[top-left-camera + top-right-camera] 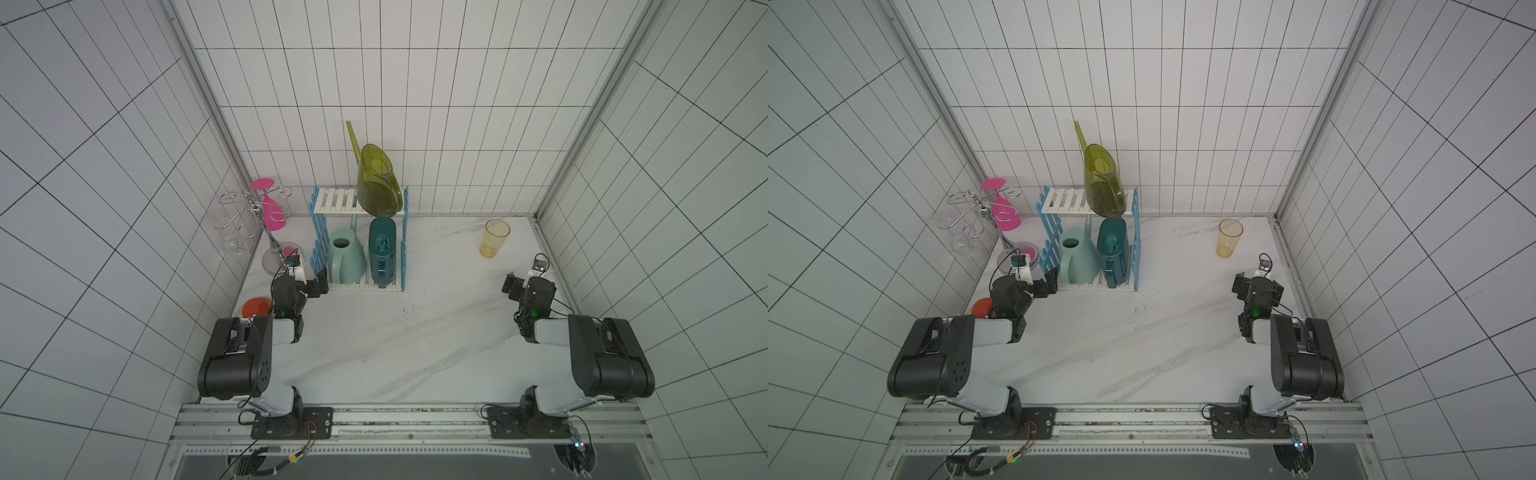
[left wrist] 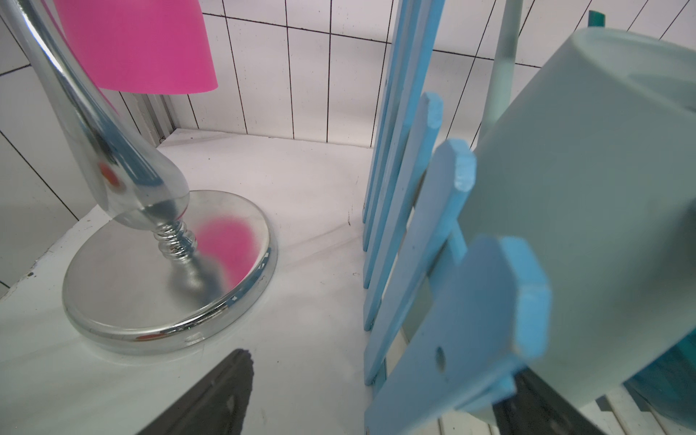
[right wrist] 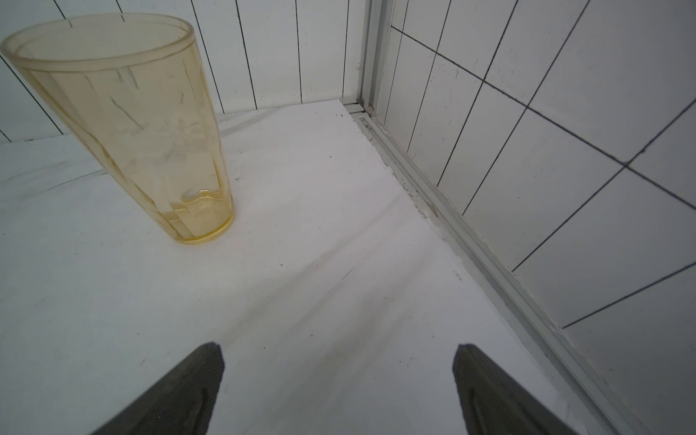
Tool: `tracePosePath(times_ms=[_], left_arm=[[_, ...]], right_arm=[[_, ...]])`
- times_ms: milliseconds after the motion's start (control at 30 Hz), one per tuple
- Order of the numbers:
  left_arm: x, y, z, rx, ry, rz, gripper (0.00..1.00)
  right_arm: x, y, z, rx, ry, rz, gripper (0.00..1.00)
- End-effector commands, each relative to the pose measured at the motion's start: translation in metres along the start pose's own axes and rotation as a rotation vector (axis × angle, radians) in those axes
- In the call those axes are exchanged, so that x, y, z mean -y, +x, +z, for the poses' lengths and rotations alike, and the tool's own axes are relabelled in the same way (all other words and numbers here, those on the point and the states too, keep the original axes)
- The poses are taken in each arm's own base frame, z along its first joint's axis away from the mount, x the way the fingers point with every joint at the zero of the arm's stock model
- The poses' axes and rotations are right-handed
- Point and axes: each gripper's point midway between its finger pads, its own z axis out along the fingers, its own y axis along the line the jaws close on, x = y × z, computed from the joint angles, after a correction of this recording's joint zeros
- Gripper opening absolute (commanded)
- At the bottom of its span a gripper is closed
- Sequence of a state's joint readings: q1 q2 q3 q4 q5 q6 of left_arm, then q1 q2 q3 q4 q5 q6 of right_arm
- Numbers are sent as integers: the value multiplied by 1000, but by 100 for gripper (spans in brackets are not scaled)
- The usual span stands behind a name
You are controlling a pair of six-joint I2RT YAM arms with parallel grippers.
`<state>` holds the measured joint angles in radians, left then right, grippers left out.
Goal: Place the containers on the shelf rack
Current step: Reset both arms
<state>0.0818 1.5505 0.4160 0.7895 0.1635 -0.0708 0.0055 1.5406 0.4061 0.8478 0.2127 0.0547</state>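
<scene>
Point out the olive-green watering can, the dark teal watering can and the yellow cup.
Translucent olive-green plastic watering can (image 1: pixel 380 195): in a top view, its body wall.
Dark teal plastic watering can (image 1: pixel 388 232): in a top view, its body.
Translucent yellow plastic cup (image 3: pixel 143 143): right wrist view, its side wall.

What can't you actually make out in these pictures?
- Orange object: top views, mostly hidden behind the left arm; unidentifiable.
- Pale green watering can: top views, spout runs under the rack's upper shelf.
- Dark teal watering can: left wrist view, only a sliver, cut off by the edge.
- Clear glasses on the chrome stand: top views, too faint to count.
</scene>
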Motion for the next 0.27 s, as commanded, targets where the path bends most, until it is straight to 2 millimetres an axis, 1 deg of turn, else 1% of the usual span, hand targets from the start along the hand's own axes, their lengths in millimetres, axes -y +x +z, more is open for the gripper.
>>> tracePosePath(times_ms=[0,233], left_arm=[[-2,-7,2,18,-12,15,98],[-1,-7,2,18,-14,16,98]], right_arm=[[-3,-2,1,-4,-27,15,99],[-4,-2,1,-4,-27,14,99]])
